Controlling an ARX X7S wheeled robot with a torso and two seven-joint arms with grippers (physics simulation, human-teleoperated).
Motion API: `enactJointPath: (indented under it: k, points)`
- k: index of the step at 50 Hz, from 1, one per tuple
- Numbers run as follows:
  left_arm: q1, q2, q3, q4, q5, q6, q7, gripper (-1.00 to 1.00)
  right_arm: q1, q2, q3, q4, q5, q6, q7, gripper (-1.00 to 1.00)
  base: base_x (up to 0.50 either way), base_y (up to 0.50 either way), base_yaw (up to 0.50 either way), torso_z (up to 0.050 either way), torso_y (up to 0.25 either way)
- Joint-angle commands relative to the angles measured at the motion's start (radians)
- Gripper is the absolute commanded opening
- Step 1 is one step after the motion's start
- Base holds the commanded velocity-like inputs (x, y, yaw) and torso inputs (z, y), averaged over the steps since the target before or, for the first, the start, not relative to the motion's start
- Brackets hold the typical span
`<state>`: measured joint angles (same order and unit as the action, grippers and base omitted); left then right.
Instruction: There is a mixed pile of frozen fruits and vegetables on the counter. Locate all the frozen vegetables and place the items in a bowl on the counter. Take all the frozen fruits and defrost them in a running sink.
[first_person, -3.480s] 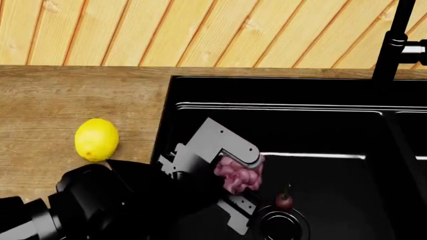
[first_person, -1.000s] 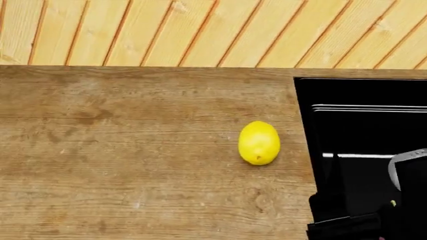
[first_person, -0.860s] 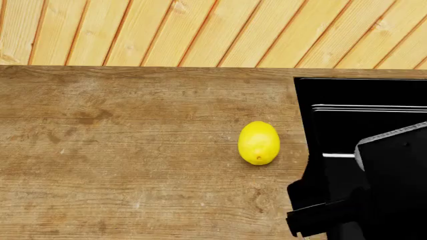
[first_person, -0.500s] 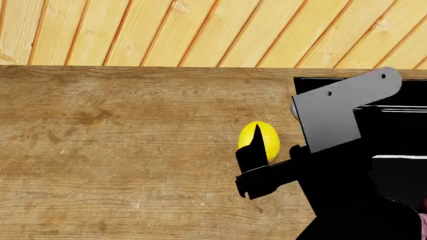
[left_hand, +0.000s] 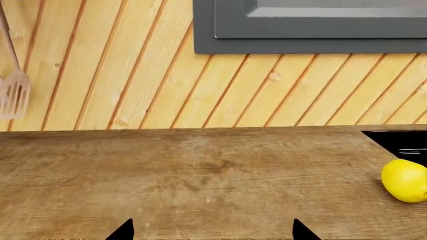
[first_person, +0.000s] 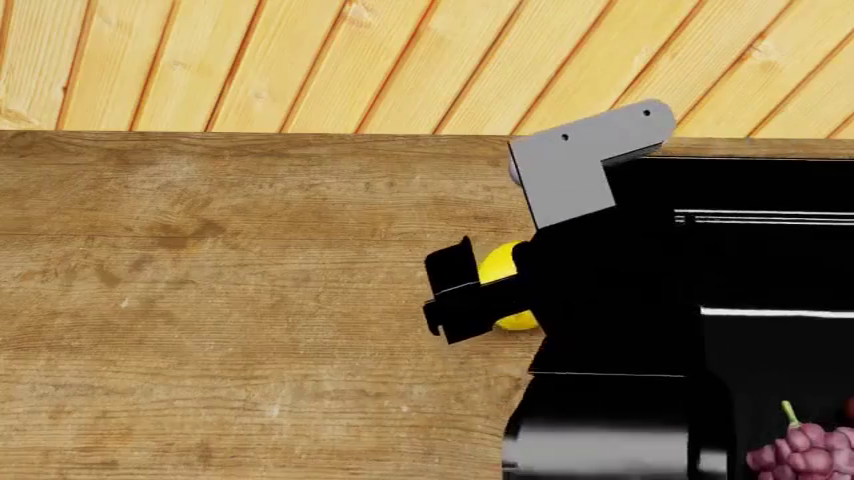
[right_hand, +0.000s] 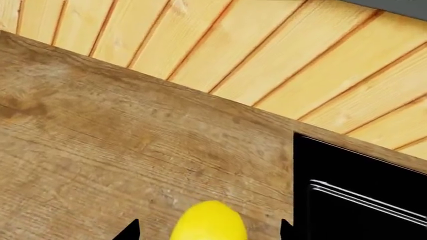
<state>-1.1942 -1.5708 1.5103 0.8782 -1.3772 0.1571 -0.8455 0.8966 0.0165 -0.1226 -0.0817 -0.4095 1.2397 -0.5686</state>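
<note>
Right arm (first_person: 587, 270) now covers smooth oval lemon (right_hand: 209, 222).

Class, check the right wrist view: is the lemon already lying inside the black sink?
No: the lemon rests on the wooden counter, beside the sink, between the open right gripper's fingertips.

Lemon (first_person: 499, 290) mostly hidden behind right arm (first_person: 601, 290); grape bunch (first_person: 801, 455) cropped.

The right end effector (right_hand: 208, 231) hangs low with fingers spread wide, tips pointing forward.
</note>
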Motion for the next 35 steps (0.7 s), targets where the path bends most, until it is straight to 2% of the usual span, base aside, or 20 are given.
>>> enactJointPath:
  k: [1,15,35]
  points:
    - [0.020,0.000,0.009,-0.005,0.010,0.027,0.016,1.00,0.038,-0.003,0.009,0.180,0.133,-0.058,0.124,1.00,0.00,0.00,0.00,0.000,0.000]
    - [0.043,0.000,0.027,-0.012,0.028,0.046,0.018,1.00,0.059,0.002,0.003,0.402,0.231,-0.193,0.230,1.00,0.00,0.00,0.00,0.000,0.000]
    - [0.092,0.000,0.069,-0.018,0.085,0.101,0.015,1.00,0.054,0.019,-0.029,0.457,0.297,-0.217,0.274,1.00,0.00,0.00,0.00,0.000,0.000]
